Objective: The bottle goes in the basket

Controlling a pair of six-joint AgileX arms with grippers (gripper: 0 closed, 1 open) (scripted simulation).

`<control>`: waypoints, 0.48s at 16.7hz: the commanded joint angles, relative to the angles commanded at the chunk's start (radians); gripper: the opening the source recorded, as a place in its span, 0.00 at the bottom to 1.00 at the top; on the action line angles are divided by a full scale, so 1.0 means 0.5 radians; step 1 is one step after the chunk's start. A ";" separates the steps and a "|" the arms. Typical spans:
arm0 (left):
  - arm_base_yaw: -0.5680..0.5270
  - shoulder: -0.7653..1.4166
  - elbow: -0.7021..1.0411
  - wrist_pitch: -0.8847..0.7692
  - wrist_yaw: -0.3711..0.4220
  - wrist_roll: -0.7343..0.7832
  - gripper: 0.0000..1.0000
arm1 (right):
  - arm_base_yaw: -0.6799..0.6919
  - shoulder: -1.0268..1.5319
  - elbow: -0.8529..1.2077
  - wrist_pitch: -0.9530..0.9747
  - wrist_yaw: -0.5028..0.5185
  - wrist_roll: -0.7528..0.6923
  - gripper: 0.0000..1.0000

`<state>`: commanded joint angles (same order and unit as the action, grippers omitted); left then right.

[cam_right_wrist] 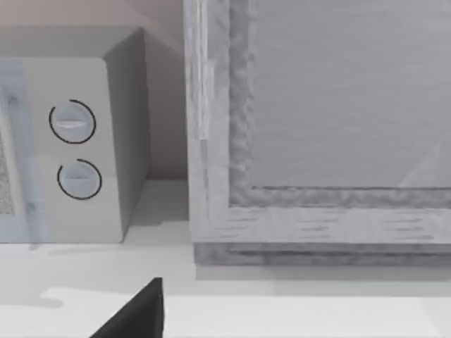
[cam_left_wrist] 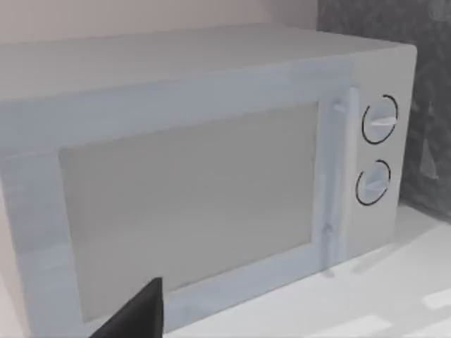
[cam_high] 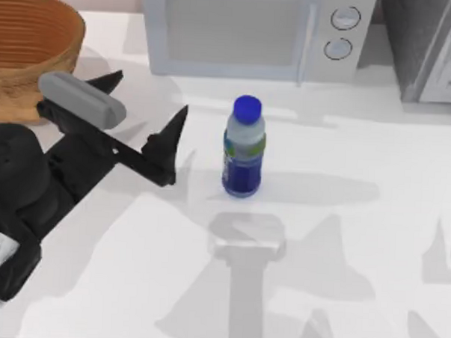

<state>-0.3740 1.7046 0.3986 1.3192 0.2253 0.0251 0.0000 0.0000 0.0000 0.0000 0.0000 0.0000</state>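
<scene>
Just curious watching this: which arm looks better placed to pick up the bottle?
Left, probably. Its tool is open beside the upright bottle, with the basket right behind that arm.

Left gripper (cam_high: 147,115) spread wide, empty.

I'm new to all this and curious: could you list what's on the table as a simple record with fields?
bottle: upright, mid-table, blue cap on, not held
basket: top view's far left, nothing visible in it
left tool: open, between basket and bottle, touching neither
microwave: behind bottle, door shut
task status: bottle not yet grasped
</scene>
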 joint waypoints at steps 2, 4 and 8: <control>-0.069 0.304 0.069 0.232 0.043 -0.008 1.00 | 0.000 0.000 0.000 0.000 0.000 0.000 1.00; -0.132 0.577 0.129 0.438 0.082 -0.016 1.00 | 0.000 0.000 0.000 0.000 0.000 0.000 1.00; -0.232 1.004 0.219 0.754 0.146 -0.028 1.00 | 0.000 0.000 0.000 0.000 0.000 0.000 1.00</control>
<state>-0.4899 2.2063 0.5079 1.6960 0.2982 0.0109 0.0000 0.0000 0.0000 0.0000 0.0000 0.0000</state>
